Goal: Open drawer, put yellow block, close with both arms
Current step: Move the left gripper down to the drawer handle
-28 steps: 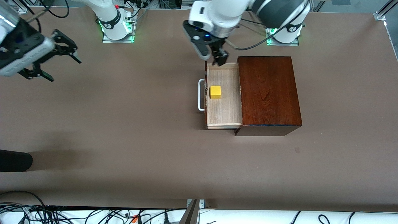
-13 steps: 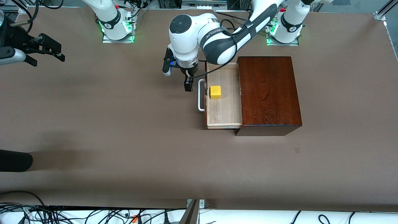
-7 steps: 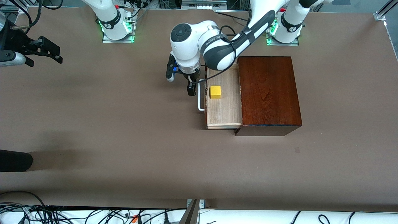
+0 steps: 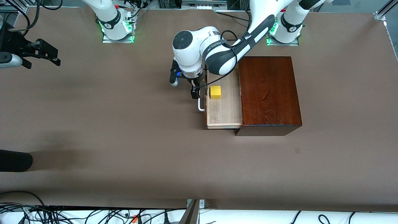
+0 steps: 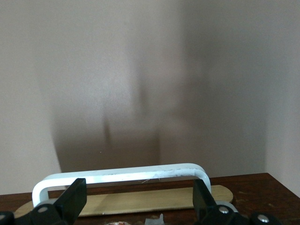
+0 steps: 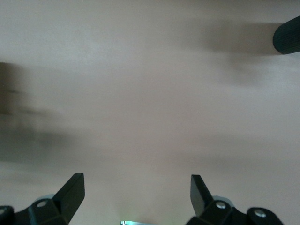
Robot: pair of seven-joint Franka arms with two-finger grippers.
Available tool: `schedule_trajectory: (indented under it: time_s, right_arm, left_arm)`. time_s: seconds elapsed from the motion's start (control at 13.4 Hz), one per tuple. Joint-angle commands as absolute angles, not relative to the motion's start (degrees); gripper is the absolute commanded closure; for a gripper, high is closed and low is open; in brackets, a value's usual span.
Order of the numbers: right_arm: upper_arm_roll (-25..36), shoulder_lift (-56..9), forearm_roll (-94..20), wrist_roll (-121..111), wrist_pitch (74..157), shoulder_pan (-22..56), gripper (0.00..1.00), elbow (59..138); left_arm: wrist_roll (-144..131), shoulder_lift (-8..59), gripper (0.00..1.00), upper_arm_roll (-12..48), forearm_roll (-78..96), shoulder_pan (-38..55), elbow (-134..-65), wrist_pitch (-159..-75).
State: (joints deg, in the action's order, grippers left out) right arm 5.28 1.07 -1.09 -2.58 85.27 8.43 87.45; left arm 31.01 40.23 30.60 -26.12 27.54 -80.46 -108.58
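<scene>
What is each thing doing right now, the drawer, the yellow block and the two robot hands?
Pale wooden drawer: pulled open out of the reddish-brown wooden box.
Small yellow block: resting inside the drawer.
Left gripper: open, at the drawer's white bar handle.
Right gripper: open, waiting above bare table.

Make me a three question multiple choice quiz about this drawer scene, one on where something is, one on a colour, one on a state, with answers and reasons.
1. Where is the yellow block?
A. In the drawer
B. On top of the wooden box
C. On the bare table

2. What colour is the drawer handle?
A. Black
B. White
C. Red

3. How does the drawer stand?
A. Pushed fully shut
B. Lifted out of the box
C. Pulled out of the wooden box

Answers:
1 A, it sits on the pale tray floor.
2 B, the bar shows white by the open left gripper.
3 C, the tray sticks out, its inside showing.

The right gripper waits, open, over the right arm's end of the table.
</scene>
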Motion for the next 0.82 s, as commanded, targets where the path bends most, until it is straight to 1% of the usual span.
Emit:
schedule_trajectory:
  time_s: [0.0, 0.6, 0.75]
  right_arm:
    - [4.8, 0.3, -0.5, -1.8, 85.5, 7.9, 0.0, 86.4]
    - [4.7, -0.3, -0.7, -1.8, 86.7, 8.3, 0.0, 86.0]
    - [4.7, -0.4, -0.8, -1.8, 86.7, 8.3, 0.0, 86.0]
  left_arm:
    - [31.7, 39.6, 0.0, 29.6, -27.6, 28.0, -80.5, -106.8]
    - [31.7, 39.4, 0.0, 27.7, -27.7, 27.8, -80.5, -104.1]
    - [31.6, 39.2, 0.0, 27.8, -31.3, 27.9, -80.5, -102.1]
